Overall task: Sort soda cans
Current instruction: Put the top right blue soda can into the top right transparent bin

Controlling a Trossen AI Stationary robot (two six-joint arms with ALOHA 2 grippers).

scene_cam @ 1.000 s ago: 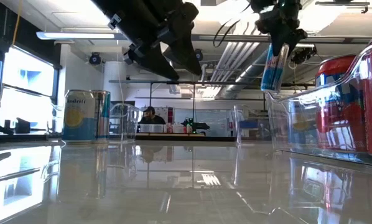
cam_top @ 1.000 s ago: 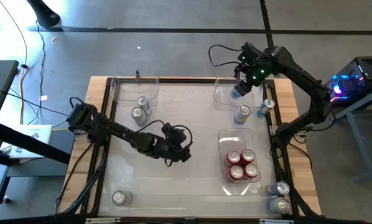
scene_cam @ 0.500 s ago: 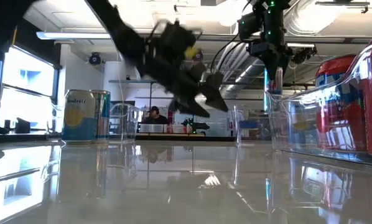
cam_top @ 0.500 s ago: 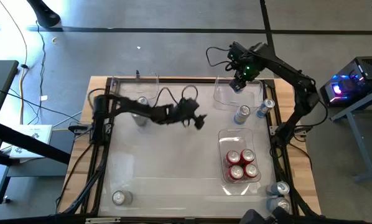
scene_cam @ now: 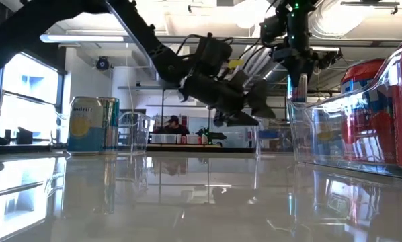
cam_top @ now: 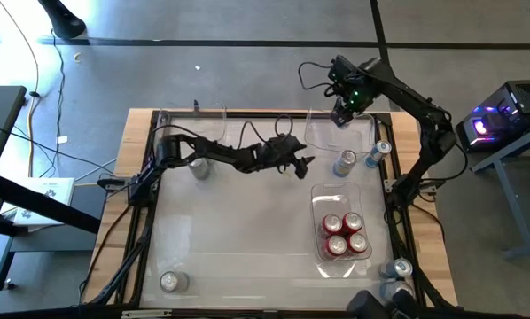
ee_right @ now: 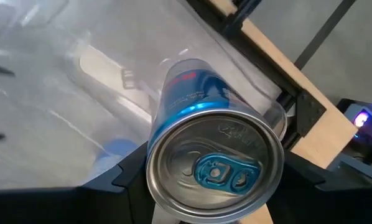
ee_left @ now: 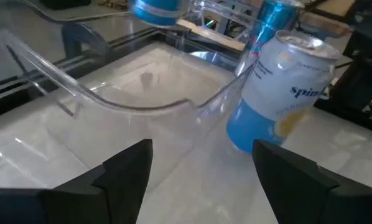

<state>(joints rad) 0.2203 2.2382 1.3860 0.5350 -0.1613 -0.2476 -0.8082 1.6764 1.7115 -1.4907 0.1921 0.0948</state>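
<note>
The right gripper (cam_top: pixel 339 116) is up at the far right corner, hanging over the clear far-right bin (cam_top: pixel 316 142), fingers clamped around a blue can (ee_right: pixel 201 134). The right wrist view looks straight at that can's silver lid, with the bin's transparent wall and the wooden worktop edge (ee_right: pixel 323 140) just beyond it.

The left arm stretches across the middle of the worktop (cam_top: pixel 238 239), and the left gripper (cam_top: pixel 304 165) sits beside that same bin's near edge. Its fingers (ee_left: pixel 127 165) are spread and empty; the left wrist view shows a pale-blue can (ee_left: pixel 279 87) standing just past them, outside the bin's curved rim, with a slimmer blue can (ee_left: pixel 270 22) behind it. From above, those two stand near each other, (cam_top: pixel 344 162) and (cam_top: pixel 378 151), between the far-right bin and the red-can bin (cam_top: pixel 318 190).

That bin holds four red cans (cam_top: pixel 343 235) packed at its near end. Two silver-topped cans (cam_top: pixel 398 276) wait at the near right corner inside the frame rail, one silver can (cam_top: pixel 169 282) sits alone at the near left, and another (cam_top: pixel 198 168) stands by the far-left bin (cam_top: pixel 167 128) under the left arm. The wide centre and near half of the worktop lie open.
</note>
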